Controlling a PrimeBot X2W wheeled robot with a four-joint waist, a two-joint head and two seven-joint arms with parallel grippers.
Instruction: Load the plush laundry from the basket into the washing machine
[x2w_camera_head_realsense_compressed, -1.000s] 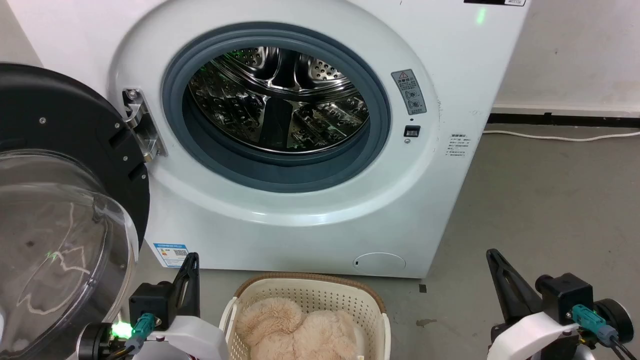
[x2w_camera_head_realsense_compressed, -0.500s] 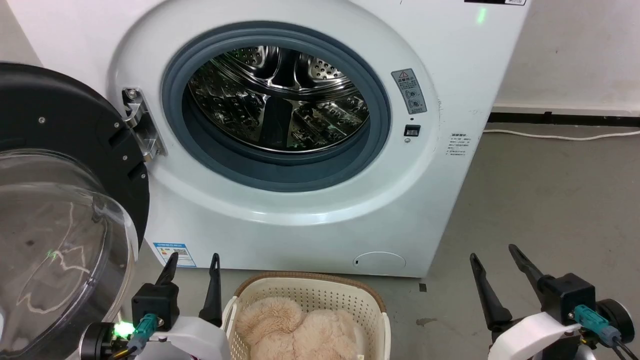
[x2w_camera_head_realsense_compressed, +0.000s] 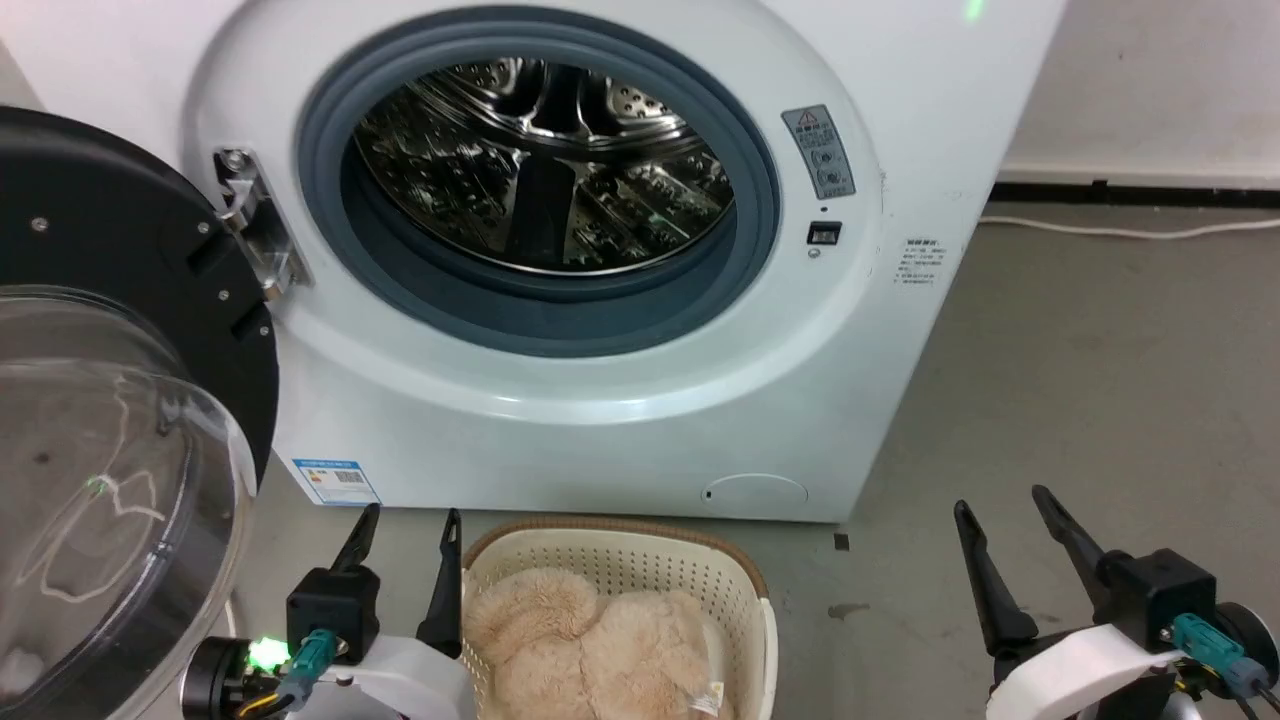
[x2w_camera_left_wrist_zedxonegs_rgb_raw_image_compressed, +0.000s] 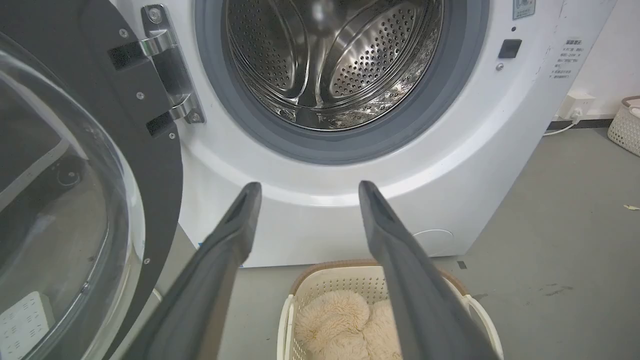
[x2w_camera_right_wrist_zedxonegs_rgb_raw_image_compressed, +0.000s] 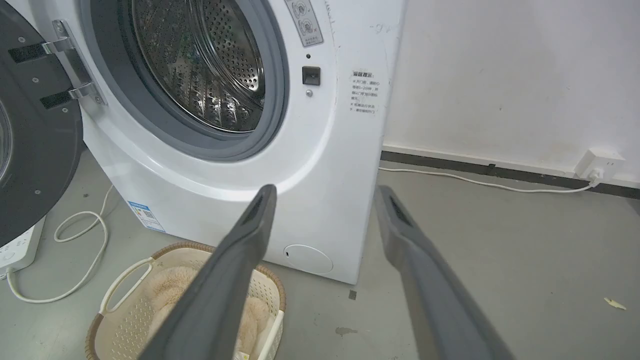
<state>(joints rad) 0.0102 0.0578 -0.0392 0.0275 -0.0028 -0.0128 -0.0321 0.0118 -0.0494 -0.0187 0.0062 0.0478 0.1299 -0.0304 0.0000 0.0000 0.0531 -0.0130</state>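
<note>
While the plush laundry lies heaped in the basket at the foot of the washing machine, both claws stand with fingers spread apart and hold nothing; a second ago each pair was pressed together. The left gripper hovers just beside the basket's left rim, the right gripper well off to its right over the grey floor. The washer's door hangs open at left, its steel drum on show. The head camera has dipped slightly since.

washing machine white | basket cream, perforated | plush laundry beige, possibly tan-tinged
</note>
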